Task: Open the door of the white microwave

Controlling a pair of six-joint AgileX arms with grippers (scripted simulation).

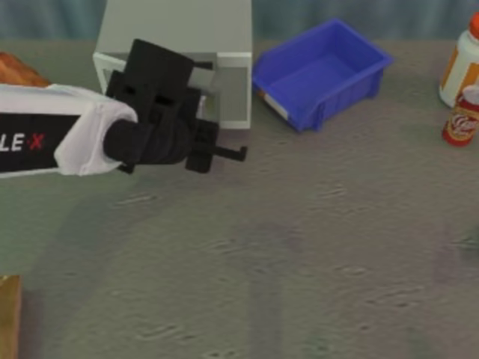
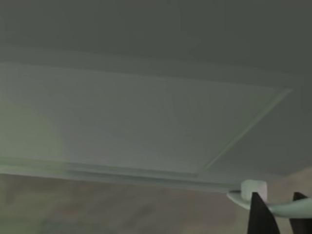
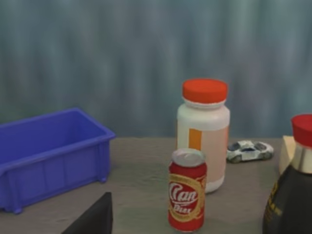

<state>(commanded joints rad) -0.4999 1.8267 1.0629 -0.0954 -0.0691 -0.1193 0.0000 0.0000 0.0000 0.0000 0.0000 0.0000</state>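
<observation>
Toward the upper left of the top view, the white microwave (image 1: pixel 187 34) stands against the back edge, its door (image 1: pixel 224 90) facing forward. Directly before it, the left gripper (image 1: pixel 238 153) reaches rightward; whether its fingers grip anything cannot be told. Beside the microwave sits a blue bin (image 1: pixel 322 71).
</observation>
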